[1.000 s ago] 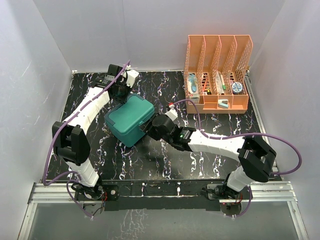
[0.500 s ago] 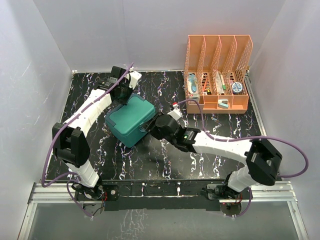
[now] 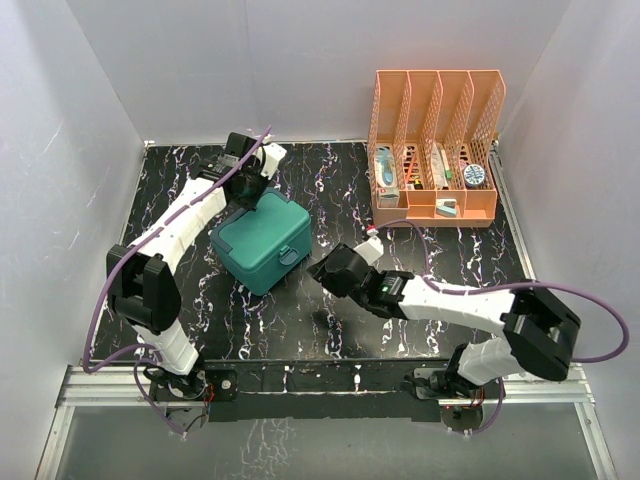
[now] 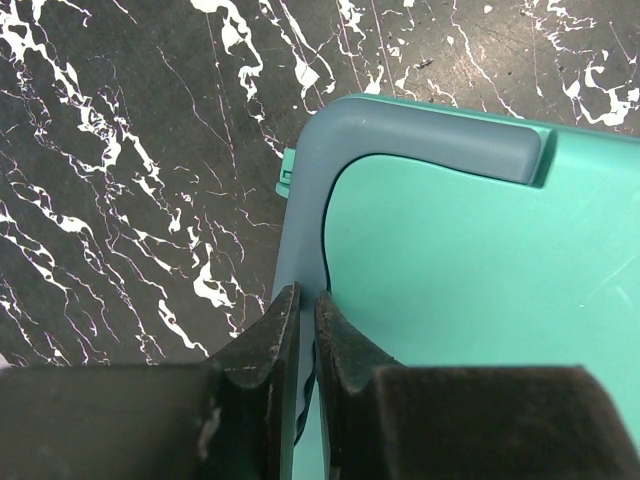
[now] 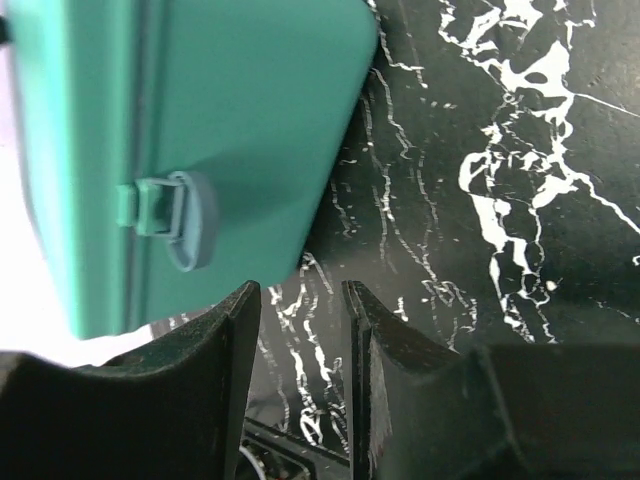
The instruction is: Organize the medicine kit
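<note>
left end effector nearly closed — perhaps pinching medicine kit rim | right end effector narrow, empty

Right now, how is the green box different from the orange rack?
The teal-green plastic box with rounded corners is solid-walled and shut; the orange mesh file rack is see-through and open-topped. The box is low and turned askew; the rack stands taller, square to the table edge. Both rest on the black marbled table.
</note>
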You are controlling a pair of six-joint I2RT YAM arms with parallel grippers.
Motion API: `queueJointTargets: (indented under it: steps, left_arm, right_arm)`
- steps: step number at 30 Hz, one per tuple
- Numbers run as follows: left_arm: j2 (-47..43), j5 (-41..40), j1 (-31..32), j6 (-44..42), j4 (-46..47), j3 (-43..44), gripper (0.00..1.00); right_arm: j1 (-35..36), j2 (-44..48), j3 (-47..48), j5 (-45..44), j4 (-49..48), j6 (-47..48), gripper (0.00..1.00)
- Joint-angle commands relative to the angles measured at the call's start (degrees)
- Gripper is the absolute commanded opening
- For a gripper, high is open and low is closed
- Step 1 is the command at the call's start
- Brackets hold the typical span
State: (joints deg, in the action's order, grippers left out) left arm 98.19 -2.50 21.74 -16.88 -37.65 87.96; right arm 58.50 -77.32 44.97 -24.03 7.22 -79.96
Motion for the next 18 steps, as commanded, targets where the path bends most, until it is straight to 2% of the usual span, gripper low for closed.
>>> queueJointTargets:
  steps: [1, 10, 18]
  left_arm:
    - [6.29, 3.95, 1.02, 1.97, -10.05, -4.12, 0.0]
    - [5.51, 3.91, 1.37, 2.05, -10.49, -4.94, 0.0]
    - [5.26, 4.05, 1.47, 2.12, -10.6, -5.35, 0.0]
  right_arm:
    - [0.21, -3.51, 0.01, -0.4, -6.15, -1.23, 0.35]
    - [-1.33, -13.82, 4.87, 0.59, -14.38, 1.98, 0.34]
    - [-1.8, -14.91, 5.57, -0.92, -19.75, 3.68, 0.34]
